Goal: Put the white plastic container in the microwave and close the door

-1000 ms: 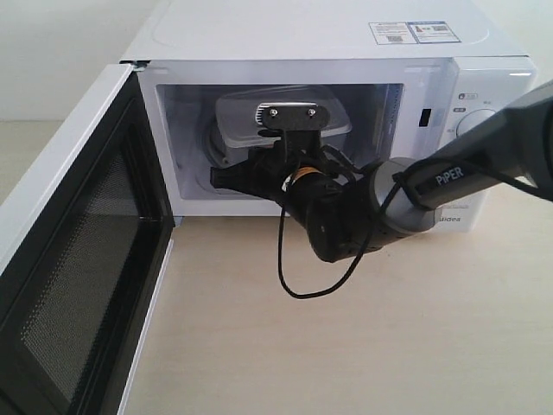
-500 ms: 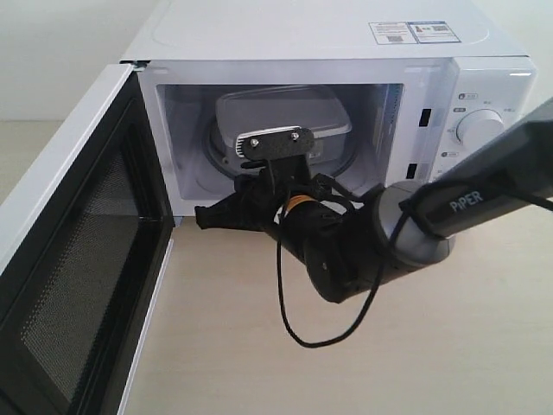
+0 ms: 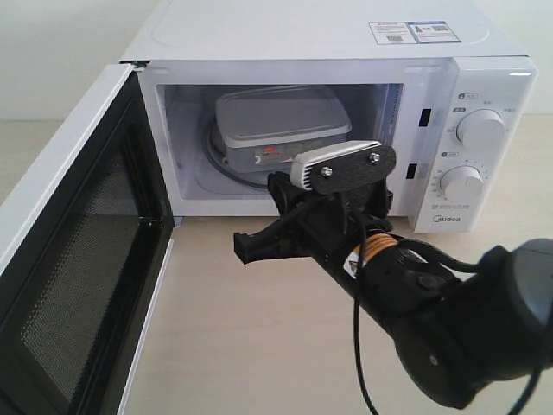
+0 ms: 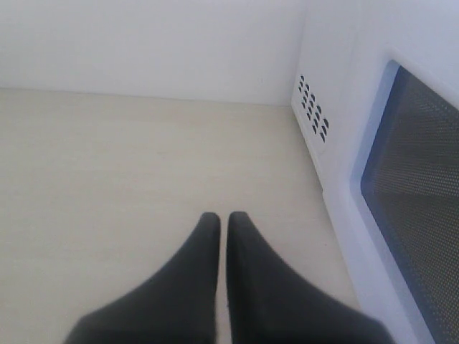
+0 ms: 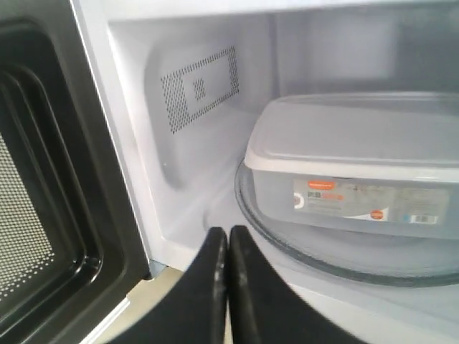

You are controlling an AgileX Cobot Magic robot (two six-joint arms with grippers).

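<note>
Currently logged:

- White plastic container (image 3: 281, 130): lid on, sitting on the glass turntable (image 5: 301, 244) inside the microwave (image 3: 302, 35). Its red-and-white label (image 5: 326, 193) faces the opening.
- Microwave: white, on the pale counter (image 3: 259, 346). It has two round dials (image 3: 481, 128) on the front panel and stickers (image 3: 415, 32) on top.
- Door (image 3: 78, 259): swung wide open on the left of the exterior view. The black inner face and mesh window are turned toward the camera.
- Right tool (image 3: 246, 246): outside the cavity, just in front of the opening and above the counter. Its fingers are pressed together and grip nothing, and it is apart from the container.
- Left tool (image 4: 223, 218): seen only in its own wrist view, over bare counter near the door's outer face. Its fingers are together but for a hairline slit, and it holds nothing.
</note>
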